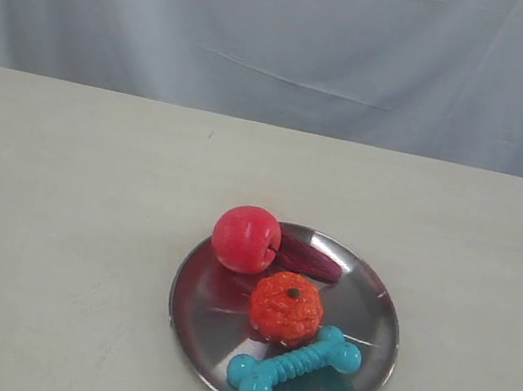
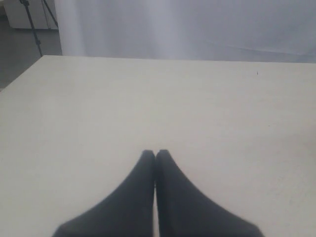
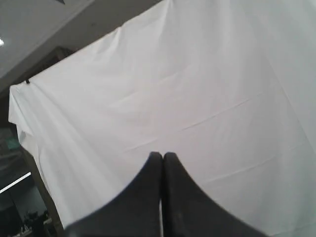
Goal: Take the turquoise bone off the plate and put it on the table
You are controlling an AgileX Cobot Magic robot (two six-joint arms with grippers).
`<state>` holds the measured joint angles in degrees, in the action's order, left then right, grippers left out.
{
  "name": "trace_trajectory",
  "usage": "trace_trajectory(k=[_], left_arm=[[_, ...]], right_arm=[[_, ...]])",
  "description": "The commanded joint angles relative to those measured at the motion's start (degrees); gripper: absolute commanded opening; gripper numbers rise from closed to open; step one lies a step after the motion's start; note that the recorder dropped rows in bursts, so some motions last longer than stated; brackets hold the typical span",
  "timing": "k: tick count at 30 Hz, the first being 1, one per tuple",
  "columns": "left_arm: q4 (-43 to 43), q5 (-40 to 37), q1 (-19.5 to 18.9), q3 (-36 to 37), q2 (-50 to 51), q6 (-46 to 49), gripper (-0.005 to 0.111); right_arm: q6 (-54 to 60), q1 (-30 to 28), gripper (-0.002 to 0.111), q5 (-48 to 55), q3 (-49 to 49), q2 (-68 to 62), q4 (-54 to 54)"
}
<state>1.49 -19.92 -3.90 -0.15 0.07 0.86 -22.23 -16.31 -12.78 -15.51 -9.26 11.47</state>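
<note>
The turquoise bone (image 1: 293,364) lies on the near part of the round steel plate (image 1: 193,305), slanted, one knobbed end close to the plate's front rim. The plate rests on the cream table (image 1: 64,222). Neither arm shows in the exterior view. In the left wrist view my left gripper (image 2: 155,153) is shut, its two dark fingers pressed together over bare table (image 2: 148,98), with nothing between them. In the right wrist view my right gripper (image 3: 162,155) is shut too, empty, pointing up at a white curtain (image 3: 197,89). The bone and plate are out of both wrist views.
Also on the plate are a red apple (image 1: 246,238), an orange knobbly ball (image 1: 286,306) touching the bone's far side, and a dark purple item (image 1: 307,258) behind them. A white curtain (image 1: 291,29) hangs past the table's far edge.
</note>
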Motion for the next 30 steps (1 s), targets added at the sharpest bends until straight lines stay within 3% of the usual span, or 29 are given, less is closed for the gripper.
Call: trace_trajectory(k=[1,6,14,20,30], left_arm=[[0.36,0.31,0.44,0.15,-0.07,-0.24,0.000],[0.36,0.31,0.44,0.15,-0.07,-0.24,0.000],[0.36,0.31,0.44,0.15,-0.07,-0.24,0.000],[0.36,0.31,0.44,0.15,-0.07,-0.24,0.000],[0.36,0.31,0.44,0.15,-0.07,-0.24,0.000]], right_arm=[[0.83,-0.12,0.000,9.16,-11.02,-10.70,-4.59],[6.77,-0.12,0.000,24.36,-26.35,-23.30,-6.85],[38.10,-0.12,0.000,50.32,-48.28,-41.91,4.58],[56.81,-0.12,0.000,69.44,-57.57,-55.28,12.70],[68.63,-0.12,0.000,71.92,-58.17,-68.45,12.86]])
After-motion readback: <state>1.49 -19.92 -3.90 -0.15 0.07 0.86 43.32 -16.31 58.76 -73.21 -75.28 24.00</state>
